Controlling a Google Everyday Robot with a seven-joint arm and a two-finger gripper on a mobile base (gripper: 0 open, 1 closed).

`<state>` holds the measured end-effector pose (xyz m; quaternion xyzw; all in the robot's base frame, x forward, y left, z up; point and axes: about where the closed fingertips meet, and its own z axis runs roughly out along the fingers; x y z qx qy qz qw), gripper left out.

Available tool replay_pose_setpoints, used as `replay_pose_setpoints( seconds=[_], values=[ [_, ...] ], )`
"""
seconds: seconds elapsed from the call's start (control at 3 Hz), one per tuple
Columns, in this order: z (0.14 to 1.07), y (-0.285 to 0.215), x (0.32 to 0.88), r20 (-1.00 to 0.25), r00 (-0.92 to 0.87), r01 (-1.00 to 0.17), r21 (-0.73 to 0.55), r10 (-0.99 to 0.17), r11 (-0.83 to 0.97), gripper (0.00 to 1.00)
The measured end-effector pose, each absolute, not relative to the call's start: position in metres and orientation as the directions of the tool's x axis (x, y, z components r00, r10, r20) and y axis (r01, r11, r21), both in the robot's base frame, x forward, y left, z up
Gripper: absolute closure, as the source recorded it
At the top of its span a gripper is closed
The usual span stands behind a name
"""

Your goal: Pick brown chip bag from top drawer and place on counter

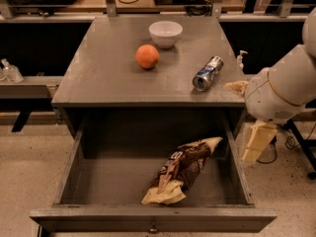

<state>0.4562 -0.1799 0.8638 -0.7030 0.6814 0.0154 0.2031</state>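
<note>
The brown chip bag (183,173) lies crumpled in the open top drawer (148,218), right of its middle, with one pale end toward the front and the other toward the back right. The counter (108,73) is the grey cabinet top above the drawer. My gripper (256,142) hangs at the right, just outside the drawer's right wall and below the counter's right edge. It is apart from the bag and holds nothing. The white round arm body (286,90) sits above it.
On the counter stand a white bowl (165,32) at the back, an orange (147,56) in the middle and a soda can (207,73) lying on its side at the right. A small bottle (241,59) stands beyond the right edge. Cables lie on the floor at the right.
</note>
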Motion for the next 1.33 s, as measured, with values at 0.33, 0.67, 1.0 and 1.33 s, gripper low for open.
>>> replay_pose_setpoints(
  seconds=[0.33, 0.67, 1.0, 1.33],
  values=[
    [0.858, -0.168, 0.464, -0.227, 0.081, -0.969, -0.246, -0.971, -0.023, 0.0],
    [0.817, -0.166, 0.477, -0.084, 0.183, -0.963, -0.216, -0.98, -0.162, 0.0],
    [0.774, -0.171, 0.475, -0.017, 0.356, -0.92, -0.181, -0.934, -0.348, 0.0],
    [0.736, -0.178, 0.472, 0.004, 0.494, -0.859, -0.151, -0.87, -0.488, 0.0]
  ],
)
